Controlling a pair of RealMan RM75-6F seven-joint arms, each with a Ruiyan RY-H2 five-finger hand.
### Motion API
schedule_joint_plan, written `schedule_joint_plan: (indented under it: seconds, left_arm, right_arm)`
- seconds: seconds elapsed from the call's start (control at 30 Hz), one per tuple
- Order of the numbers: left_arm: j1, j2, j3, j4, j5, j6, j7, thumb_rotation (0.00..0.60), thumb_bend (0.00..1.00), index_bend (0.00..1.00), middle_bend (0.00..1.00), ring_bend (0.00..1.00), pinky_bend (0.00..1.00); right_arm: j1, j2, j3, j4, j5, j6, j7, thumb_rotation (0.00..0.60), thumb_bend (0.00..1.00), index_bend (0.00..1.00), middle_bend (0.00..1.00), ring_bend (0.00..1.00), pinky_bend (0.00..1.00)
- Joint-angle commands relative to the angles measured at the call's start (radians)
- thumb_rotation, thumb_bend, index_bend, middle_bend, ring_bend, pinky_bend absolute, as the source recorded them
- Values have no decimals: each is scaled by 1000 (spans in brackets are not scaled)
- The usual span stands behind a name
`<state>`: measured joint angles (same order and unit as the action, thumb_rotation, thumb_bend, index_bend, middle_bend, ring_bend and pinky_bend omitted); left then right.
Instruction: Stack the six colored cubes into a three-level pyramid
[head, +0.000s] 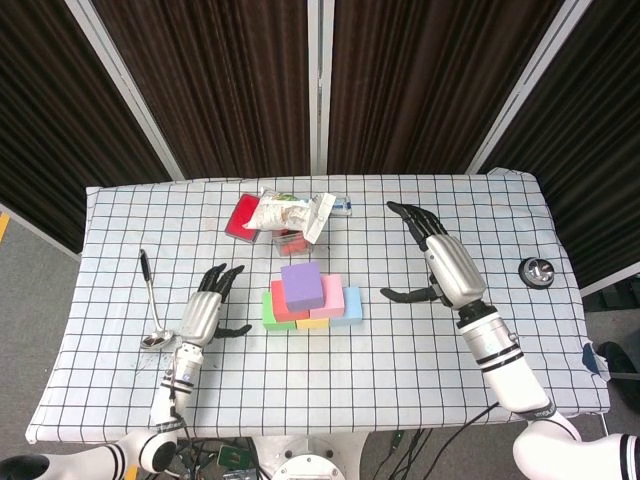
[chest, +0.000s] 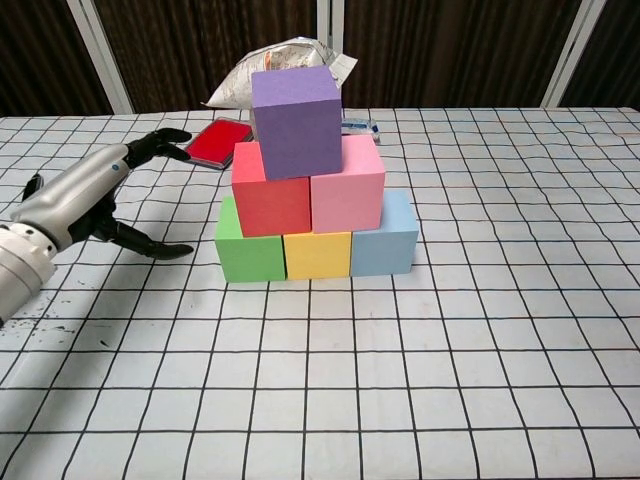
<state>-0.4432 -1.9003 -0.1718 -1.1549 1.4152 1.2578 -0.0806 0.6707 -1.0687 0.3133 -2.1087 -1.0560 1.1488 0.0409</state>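
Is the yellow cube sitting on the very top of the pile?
No, the purple cube is on top, while the yellow cube sits in the middle of the bottom row on the table.

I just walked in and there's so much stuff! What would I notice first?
A pyramid of coloured foam cubes mid-table: a green cube, a yellow cube and a light-blue cube at the bottom, a red cube and a pink cube above, and a purple cube on top. An open left robot hand and right robot hand flank it.
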Motion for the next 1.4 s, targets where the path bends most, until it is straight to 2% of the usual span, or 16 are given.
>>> schedule_joint_plan:
  seconds: [0.03, 0.9, 1.27, 1.4]
  left_arm:
    - [-11, -19, -10, 20, -9, -4, -11, 600, 0, 84, 126, 0, 8]
    - [-55, -55, -16, 34, -12, -20, -30, 600, 0, 84, 123, 0, 8]
    - [-39, -31, -3, 15, -14, -5, -28, 600, 0, 84, 124, 0, 8]
    - [-19, 6, 2, -9, -11, 19, -19, 600, 0, 84, 123, 0, 8]
  right_arm:
    - [-9, 5, 2, 12, -9, -8, 18, 600, 0, 0, 67, 0, 0]
    - [-29, -6, 13, 55, -18, -43, 54, 600, 0, 0, 67, 0, 0]
    - [-19, -19, 13, 61, -18, -66, 44, 600, 0, 0, 67, 0, 0]
    - [-1, -18, 14, 69, -10, -95, 26, 600, 0, 0, 111, 0, 0]
